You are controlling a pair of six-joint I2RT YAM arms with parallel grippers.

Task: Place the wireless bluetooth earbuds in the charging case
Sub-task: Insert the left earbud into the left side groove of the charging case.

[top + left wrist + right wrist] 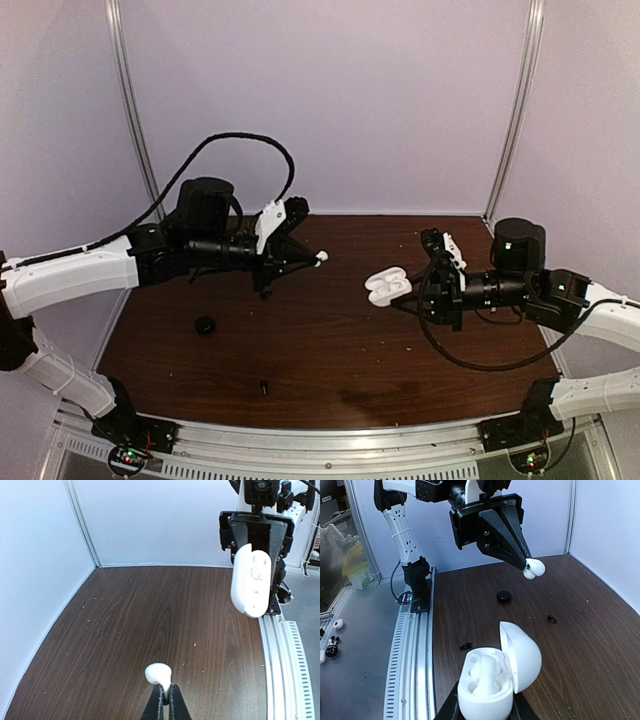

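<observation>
Case (485, 686) glossy white, open, perhaps half-filled

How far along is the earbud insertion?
Done: the charging case is open, lid up, held by the right gripper. One side inside looks already filled, but that is hard to confirm. In hand: the left gripper pinches an earbud in the air, apart from the case. Left: seat it in the case.

Dark wood table (330, 340) — pale walls (330, 100)
</observation>
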